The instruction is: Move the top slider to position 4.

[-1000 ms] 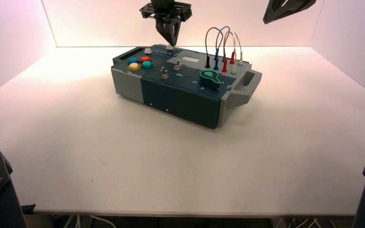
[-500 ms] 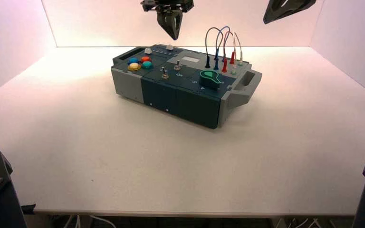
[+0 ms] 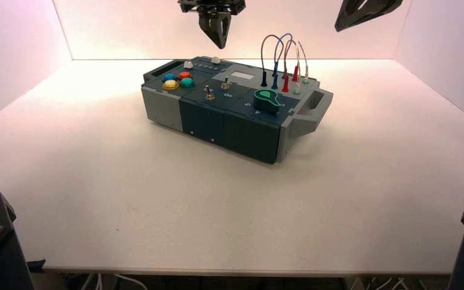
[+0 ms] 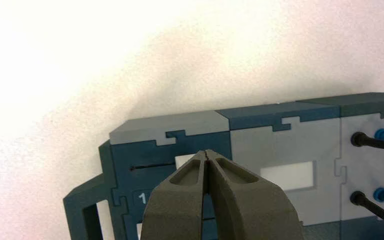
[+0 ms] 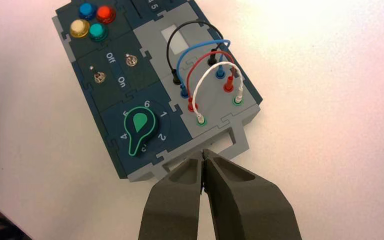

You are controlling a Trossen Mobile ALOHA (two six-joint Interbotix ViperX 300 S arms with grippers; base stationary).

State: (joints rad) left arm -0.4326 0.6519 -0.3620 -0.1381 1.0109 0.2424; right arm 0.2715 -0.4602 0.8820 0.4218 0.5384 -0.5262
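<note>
Toggle switches (image 5: 114, 68) read "Off" and "On"; green knob (image 5: 140, 129) numbered 1–6

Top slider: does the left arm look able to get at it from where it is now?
Probably yes. The left gripper hangs shut directly above the top slider, with only open air between them.

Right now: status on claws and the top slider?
Left claw shut, hovering above top slider, no contact. Right claw shut, parked high over the box's right end. Nothing blocking.

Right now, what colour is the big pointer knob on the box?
Green, with a lighter green rim; the big pointer knob shows best in the right wrist view.
</note>
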